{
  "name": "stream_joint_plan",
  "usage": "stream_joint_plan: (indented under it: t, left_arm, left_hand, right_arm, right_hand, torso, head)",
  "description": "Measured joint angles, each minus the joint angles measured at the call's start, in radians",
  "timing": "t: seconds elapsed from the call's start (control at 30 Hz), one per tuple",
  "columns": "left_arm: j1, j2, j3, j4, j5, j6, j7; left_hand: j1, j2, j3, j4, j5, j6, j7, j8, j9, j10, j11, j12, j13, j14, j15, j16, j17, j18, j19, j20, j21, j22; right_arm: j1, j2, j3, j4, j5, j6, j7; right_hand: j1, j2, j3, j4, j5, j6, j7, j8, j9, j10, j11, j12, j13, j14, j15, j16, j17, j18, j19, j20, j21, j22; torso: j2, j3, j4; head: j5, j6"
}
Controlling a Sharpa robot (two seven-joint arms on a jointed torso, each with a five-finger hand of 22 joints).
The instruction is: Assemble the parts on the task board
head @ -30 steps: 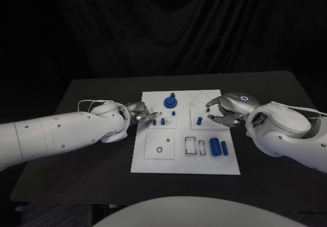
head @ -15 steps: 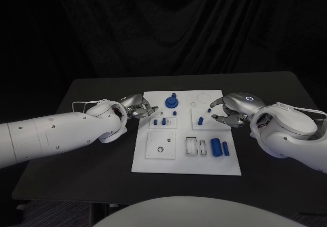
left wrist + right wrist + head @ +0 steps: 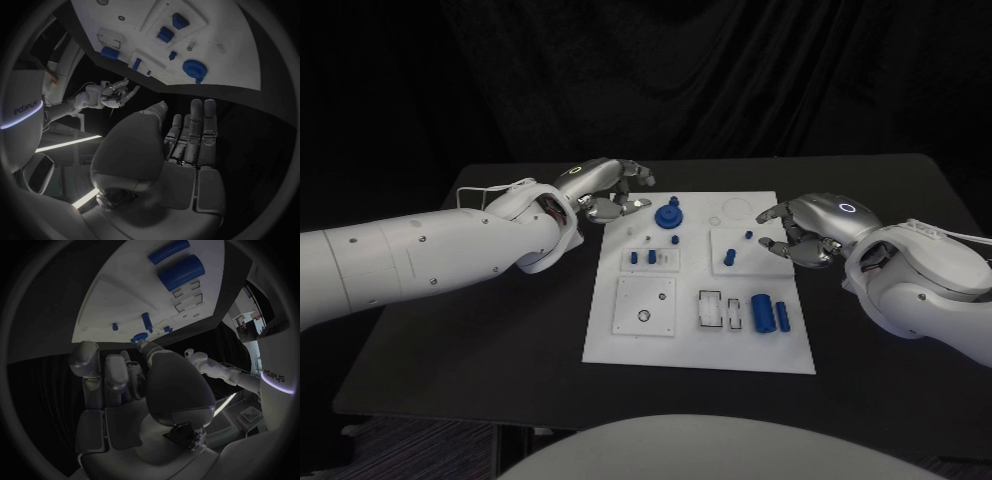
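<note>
The task board (image 3: 700,345) is lying at the centre of the black counter (image 3: 473,340), blue parts (image 3: 763,312) sitting on it. The left hand (image 3: 607,190) is hovering at ten o'clock, the right hand (image 3: 805,232) at three o'clock; both are holding nothing, fingers spread loosely apart.

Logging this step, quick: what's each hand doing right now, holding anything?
Left hand: open, fingers extended, holding nothing, beside the task board.
Right hand: open, fingers apart, holding nothing, at the board's edge.

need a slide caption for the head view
Both hands, left and right, hover empty beside the task board.
</note>
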Motion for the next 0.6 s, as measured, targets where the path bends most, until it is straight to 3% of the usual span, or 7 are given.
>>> stream_joint_plan:
  t: [0.1,0.2,0.23,0.3,0.33,0.57,0.6]
  left_arm:
    - [0.001,0.041,0.0,-0.04,-0.046,0.052,0.046]
    - [0.001,0.088,0.0,-0.088,-0.123,0.105,0.068]
    - [0.001,0.101,0.0,-0.103,-0.148,0.12,0.073]
    - [0.001,0.127,0.0,-0.133,-0.2,0.15,0.082]
    - [0.001,0.137,0.0,-0.145,-0.22,0.161,0.086]
    - [0.001,0.17,0.0,-0.18,-0.321,0.201,0.104]
    - [0.001,0.173,0.0,-0.182,-0.328,0.203,0.105]
  left_hand:
    - [0.047,-0.015,-0.009,-0.046,-0.032,0.003,-0.058,0.0,-0.109,0.002,-0.038,-0.048,-0.138,0.1,-0.044,0.026,-0.034,0.0,0.174,-0.017,0.126,0.0]
    - [0.067,-0.023,-0.044,-0.08,-0.045,0.042,-0.149,0.0,-0.194,0.013,-0.087,-0.058,-0.258,0.133,-0.075,0.045,-0.054,0.0,0.231,-0.035,0.131,0.0]
    - [0.067,-0.023,-0.056,-0.083,-0.045,0.052,-0.161,0.0,-0.216,0.02,-0.095,-0.052,-0.287,0.147,-0.08,0.07,-0.047,0.0,0.259,-0.037,0.152,0.0]
    - [0.067,-0.023,-0.074,-0.084,-0.039,0.069,-0.158,0.0,-0.251,0.045,-0.094,-0.03,-0.328,0.188,-0.081,0.139,0.004,-0.004,0.306,-0.041,0.204,0.0]
    - [0.067,-0.023,-0.079,-0.085,-0.035,0.072,-0.155,0.0,-0.264,0.051,-0.088,-0.02,-0.343,0.206,-0.081,0.17,0.029,-0.024,0.326,-0.042,0.228,0.0]
    - [0.067,-0.023,-0.088,-0.094,-0.006,0.106,-0.143,0.004,-0.308,0.097,-0.082,0.029,-0.392,0.273,-0.078,0.29,0.129,-0.025,0.391,-0.046,0.322,0.0]
    - [0.067,-0.023,-0.088,-0.094,0.001,0.11,-0.139,0.004,-0.313,0.109,-0.08,0.037,-0.395,0.282,-0.076,0.301,0.136,-0.034,0.395,-0.05,0.33,0.0]
  right_arm:
    - [0.0,-0.001,0.0,-0.003,0.0,-0.005,0.007]
    - [0.0,-0.001,0.0,-0.008,0.0,-0.008,0.012]
    - [0.0,-0.002,0.0,-0.008,0.0,-0.008,0.014]
    - [0.0,-0.004,0.0,-0.009,0.0,-0.009,0.017]
    - [0.0,-0.006,0.0,-0.009,0.0,-0.009,0.018]
    - [0.0,-0.017,0.0,-0.007,0.0,-0.009,0.024]
    - [0.0,-0.018,0.0,-0.007,0.0,-0.009,0.025]
  right_hand:
    - [0.0,0.0,0.0,0.0,0.003,0.001,-0.001,0.0,-0.001,0.0,0.0,0.0,0.0,0.0,0.0,0.003,0.001,0.0,0.0,0.0,0.0,0.0]
    - [0.0,0.0,0.0,0.0,0.007,0.001,-0.001,0.0,-0.001,0.0,0.0,0.004,0.0,0.0,0.0,0.003,0.001,0.0,0.0,0.0,0.0,0.0]
    - [0.0,0.0,0.0,0.0,0.007,0.001,-0.001,0.0,-0.001,0.0,0.0,0.004,0.0,0.0,0.0,0.003,0.001,0.0,0.0,0.0,0.0,0.0]
    - [0.0,0.0,0.0,0.0,0.007,0.005,0.002,0.0,-0.001,0.0,0.0,0.004,0.0,0.0,0.0,0.003,0.001,0.0,0.0,0.0,0.0,0.0]
    - [0.0,0.0,0.0,0.0,0.007,0.005,0.002,0.0,-0.001,0.0,0.0,0.004,0.0,0.0,0.0,0.003,0.001,0.0,0.0,0.0,0.0,0.0]
    - [0.0,0.0,0.0,0.0,0.007,0.008,-0.002,0.004,-0.002,0.0,0.0,0.004,0.0,0.0,0.0,0.002,0.001,0.0,0.0,0.0,0.006,0.0]
    - [0.0,0.0,0.0,0.0,0.009,0.008,-0.002,0.004,-0.002,0.0,0.0,0.004,0.0,0.0,0.0,0.002,0.001,0.0,0.0,0.0,0.006,0.0]
  torso:
    - [0.0,0.0007,-0.0005]
    - [0.0,0.0009,-0.0008]
    - [0.0,0.0009,-0.0007]
    - [0.001,0.0007,-0.0006]
    - [0.001,0.0006,-0.0002]
    - [0.012,0.0001,0.0053]
    - [0.013,0.0,0.0058]
  head:
    - [0.003,0.0]
    - [0.004,0.0]
    - [0.005,0.0]
    - [0.006,0.0]
    - [0.006,0.0]
    - [-0.005,0.0]
    - [-0.005,0.0]
